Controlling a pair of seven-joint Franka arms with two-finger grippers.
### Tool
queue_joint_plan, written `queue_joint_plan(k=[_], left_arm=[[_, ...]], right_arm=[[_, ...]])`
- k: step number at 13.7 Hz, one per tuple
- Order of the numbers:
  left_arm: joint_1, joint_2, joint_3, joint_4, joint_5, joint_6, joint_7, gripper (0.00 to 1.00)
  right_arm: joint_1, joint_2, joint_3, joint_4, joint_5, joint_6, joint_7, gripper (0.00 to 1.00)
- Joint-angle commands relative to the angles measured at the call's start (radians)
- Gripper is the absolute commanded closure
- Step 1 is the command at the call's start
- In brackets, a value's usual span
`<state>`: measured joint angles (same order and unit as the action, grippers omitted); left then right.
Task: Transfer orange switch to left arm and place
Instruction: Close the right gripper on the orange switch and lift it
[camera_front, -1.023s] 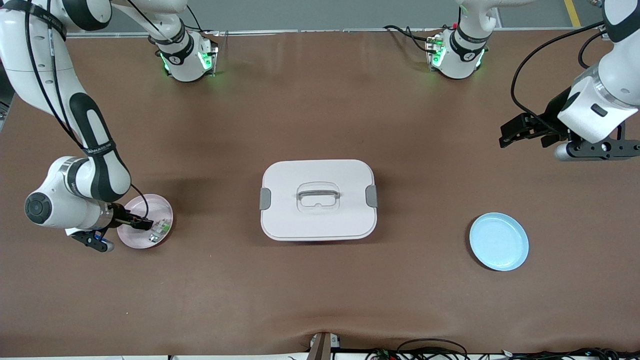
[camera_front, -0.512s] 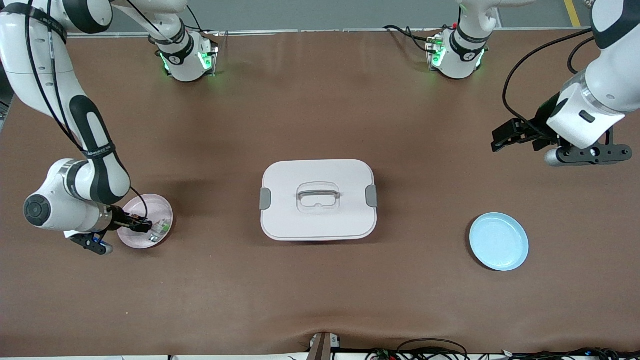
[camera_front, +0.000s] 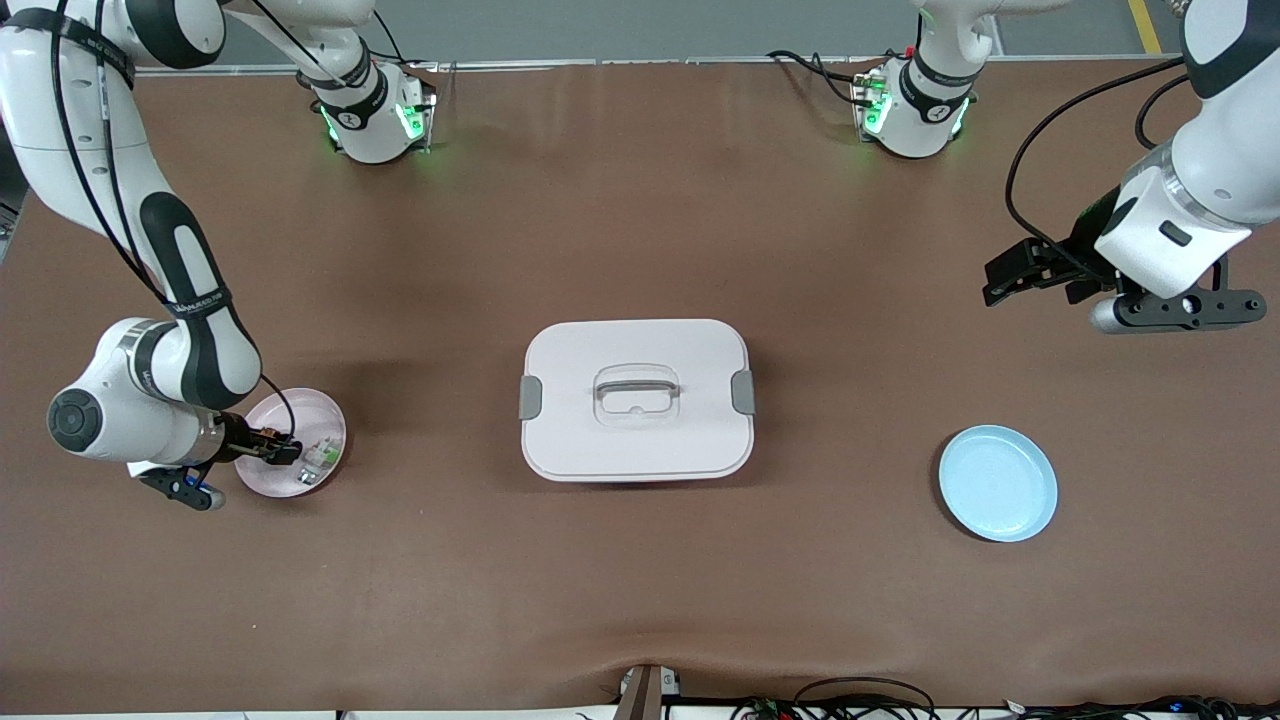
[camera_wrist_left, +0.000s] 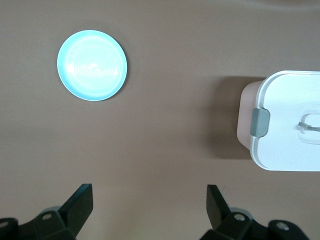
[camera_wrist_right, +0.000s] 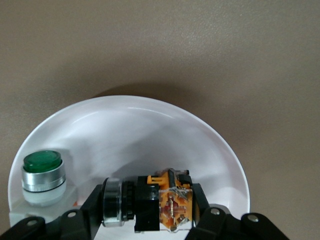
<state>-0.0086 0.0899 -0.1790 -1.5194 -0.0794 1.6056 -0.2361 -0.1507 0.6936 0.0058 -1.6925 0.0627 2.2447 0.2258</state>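
The orange switch (camera_wrist_right: 150, 205), black with an orange block, lies on the pink plate (camera_front: 305, 415) at the right arm's end of the table. My right gripper (camera_front: 283, 452) is down on the plate with a finger against each end of the switch (camera_wrist_right: 148, 201). My left gripper (camera_front: 992, 283) is open and empty in the air over bare table at the left arm's end; its fingers (camera_wrist_left: 80, 200) stand wide apart. The white box (camera_front: 636, 400) with grey clasps stands at the table's middle and also shows in the left wrist view (camera_wrist_left: 290, 120).
A small white-and-green component (camera_front: 318, 457) lies on the pink plate beside the switch and shows in the right wrist view (camera_wrist_right: 44, 177). An empty light blue plate (camera_front: 997, 483) sits toward the left arm's end, nearer the front camera than the left gripper.
The left arm swung a little toward the middle, then stopped. The right gripper shifted slightly on the pink plate and its fingers closed onto the switch.
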Motion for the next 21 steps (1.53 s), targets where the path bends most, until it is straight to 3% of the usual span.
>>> queue_joint_plan(k=[1,3,5,13,21], left_arm=[[-0.001,0.007,-0.001,0.019,-0.013,-0.003,-0.011,0.0],[-0.001,0.007,-0.001,0.019,-0.013,-0.003,-0.011,0.0],[-0.002,0.007,-0.001,0.019,-0.011,0.008,-0.011,0.0],[-0.005,0.021,-0.002,0.018,-0.011,0.025,0.015,0.0],[-0.044,0.022,-0.008,0.022,-0.01,0.028,0.135,0.0]], right_arm=[[-0.018,0.011,0.014,0.011,0.003,0.0,-0.003,0.67],[-0.017,0.006,0.014,0.01,0.003,-0.013,-0.005,0.74],[-0.015,-0.011,0.014,-0.002,0.003,-0.045,-0.006,0.74],[-0.018,-0.209,0.02,0.01,0.016,-0.413,0.033,0.73],[0.094,-0.324,0.023,0.071,0.225,-0.658,0.332,0.74]])
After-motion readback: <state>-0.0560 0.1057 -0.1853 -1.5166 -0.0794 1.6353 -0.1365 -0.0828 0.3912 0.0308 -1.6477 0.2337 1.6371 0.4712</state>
